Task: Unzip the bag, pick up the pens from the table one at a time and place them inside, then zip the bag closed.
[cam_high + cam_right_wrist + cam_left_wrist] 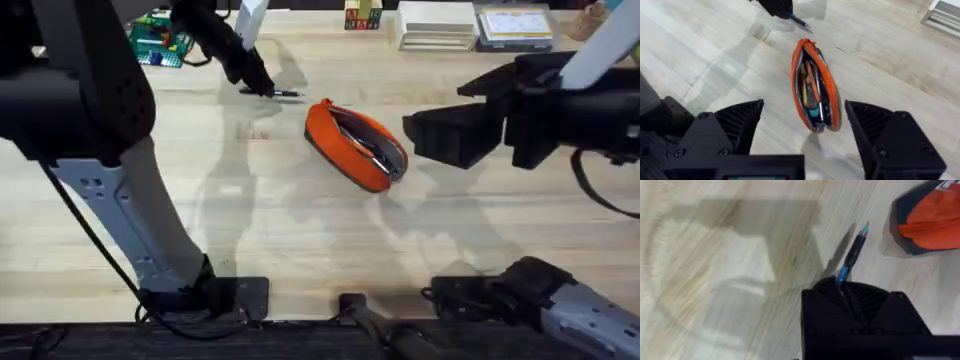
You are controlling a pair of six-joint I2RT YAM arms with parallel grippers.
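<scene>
Bag: the orange bag (356,144) is lying unzipped mid-table (300,230), its mouth gaping, several pens and similar items already showing inside.
Pen in play: a dark pen (852,253) with a bluish end is being clamped by the left gripper (262,88), just beyond the bag's far end.
Left claw: it is pinching that pen around its middle, the ends sticking out on both sides.
Right claw: the right gripper (805,127) is hovering to the right of the bag with its fingers spread wide, carrying nothing.
Progress: unzipping looks done and loading well along; this pen is awaiting delivery, and zipping shut is remaining.
</scene>
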